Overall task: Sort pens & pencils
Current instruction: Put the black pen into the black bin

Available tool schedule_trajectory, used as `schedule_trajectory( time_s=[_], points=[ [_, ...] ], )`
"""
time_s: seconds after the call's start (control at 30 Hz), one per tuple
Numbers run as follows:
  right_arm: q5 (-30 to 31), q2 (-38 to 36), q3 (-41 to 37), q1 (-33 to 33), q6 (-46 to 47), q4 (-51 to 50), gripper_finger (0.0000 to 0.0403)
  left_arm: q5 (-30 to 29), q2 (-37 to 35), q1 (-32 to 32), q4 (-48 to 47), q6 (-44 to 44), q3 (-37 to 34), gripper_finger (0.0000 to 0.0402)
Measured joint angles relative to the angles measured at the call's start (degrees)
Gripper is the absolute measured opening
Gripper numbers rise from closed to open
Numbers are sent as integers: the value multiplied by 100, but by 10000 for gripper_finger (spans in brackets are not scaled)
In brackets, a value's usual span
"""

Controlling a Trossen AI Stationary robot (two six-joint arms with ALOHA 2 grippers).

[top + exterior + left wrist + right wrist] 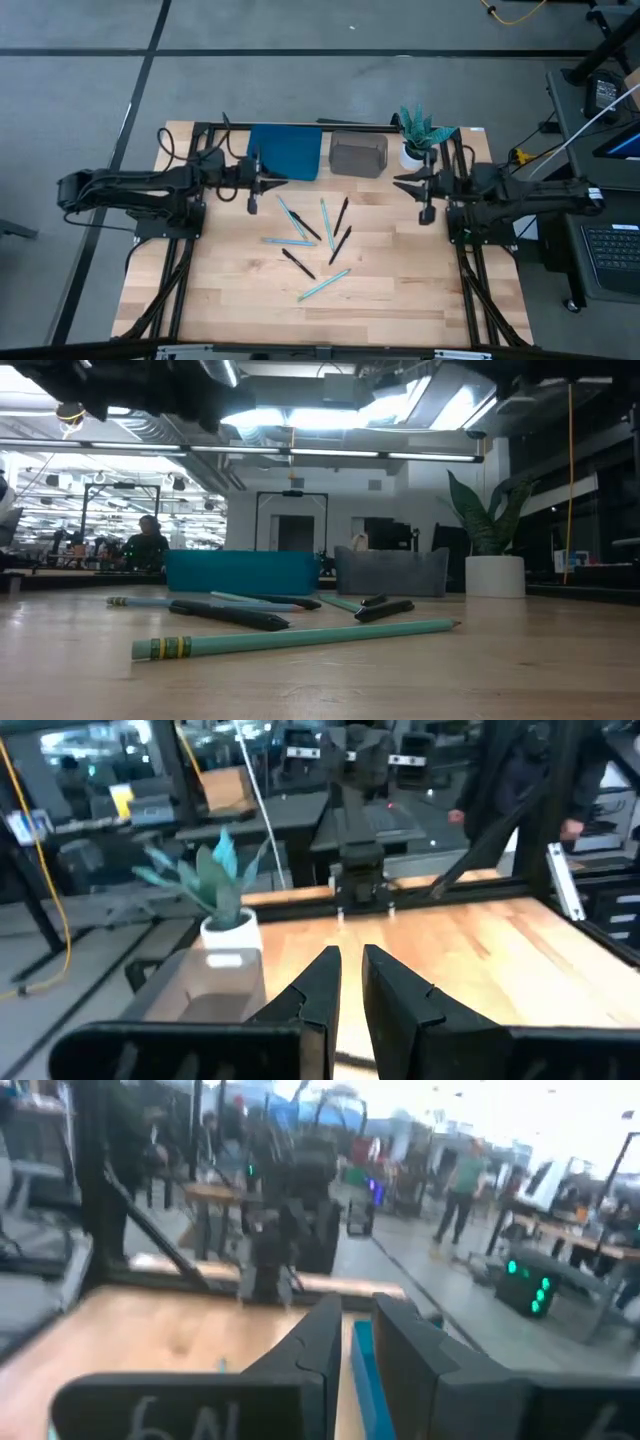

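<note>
Front pencil: one pencil [300, 638] lies nearest the low camera, banded end toward 9 o'clock, tip toward 3; in the high view it is the one [324, 285] toward 6 o'clock of the scatter.
Pens: black pens [298, 264] lie mixed among the pencils at mid-worktop; none is in a bin yet, so sorting looks not begun.
Pencils: the other light-blue pencils [291, 218] fan out between the pens, some crossing or touching them; which ones actually touch I cannot tell.
Worktop: the wooden worktop [230, 300] carries everything.
Left claw: the left claw [252, 205] hangs at 10 o'clock of the scatter, above the wood and empty; its wrist view shows the fingers [312, 995] nearly pressed together with a slim gap.
Right claw: the right claw [426, 213] hangs at 2 o'clock, also empty, its fingers [322, 1342] a little apart with nothing between.
Why so: both arms are in motion out at the sides, which leaves the pile uncovered for the overhead camera.
Bins: a blue bin [284, 152] and a grey bin [358, 155] stand side by side at 12 o'clock, likely one per kind.
Plant: a potted plant [416, 135] stands at 1 o'clock, beside the grey bin.
Views: only the high view gives the whole layout; only the low view shows the banded end; it also shows people at benches far behind.
</note>
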Motion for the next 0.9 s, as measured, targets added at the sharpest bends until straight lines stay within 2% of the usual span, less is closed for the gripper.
schedule_trajectory(
  time_s=[0.1, 0.33, 0.5, 0.63, 0.8, 0.9],
  points=[
    [-324, 370, -4, -486, 154, 61, 63, 25, 202, 83, 209, -46, 0, 41],
    [-1979, 1487, -4, -1674, 177, 1133, 63, 96, 774, 99, 576, -48, 2, 41],
    [-2858, 2254, 83, -2212, 358, 1250, 63, 538, 1213, 97, 629, 17, 0, 41],
    [-3151, 2813, 613, -2231, 151, 357, 63, 555, 1332, 97, 523, 81, 0, 41],
    [-2886, 3603, 1623, -1921, -153, -1243, 63, 517, 1327, 97, 113, 241, 0, 41],
    [-2820, 4059, 2103, -1739, -202, -1828, 63, 415, 1327, 97, -201, 301, 0, 41]
  ],
)
